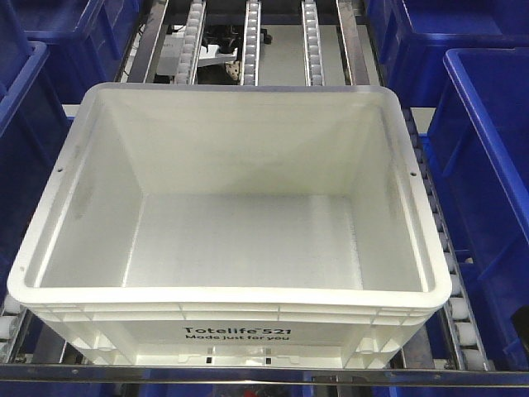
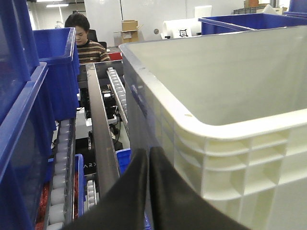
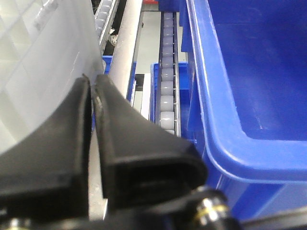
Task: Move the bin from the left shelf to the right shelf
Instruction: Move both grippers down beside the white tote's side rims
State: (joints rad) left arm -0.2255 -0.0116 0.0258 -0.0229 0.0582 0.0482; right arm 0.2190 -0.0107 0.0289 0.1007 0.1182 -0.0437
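A large empty white bin marked "Totelife 521" sits on the roller tracks in the middle of the front view. Only part of my right gripper shows in that view, at the right edge. In the left wrist view my left gripper is shut with nothing between its black fingers, low beside the bin's left outer wall. In the right wrist view my right gripper is shut and empty, close beside the bin's right outer wall. I cannot tell whether either gripper touches the bin.
Blue bins stand on both sides; one is right of my right gripper and others are stacked left of my left gripper. Roller tracks and metal rails run back. A person sits behind.
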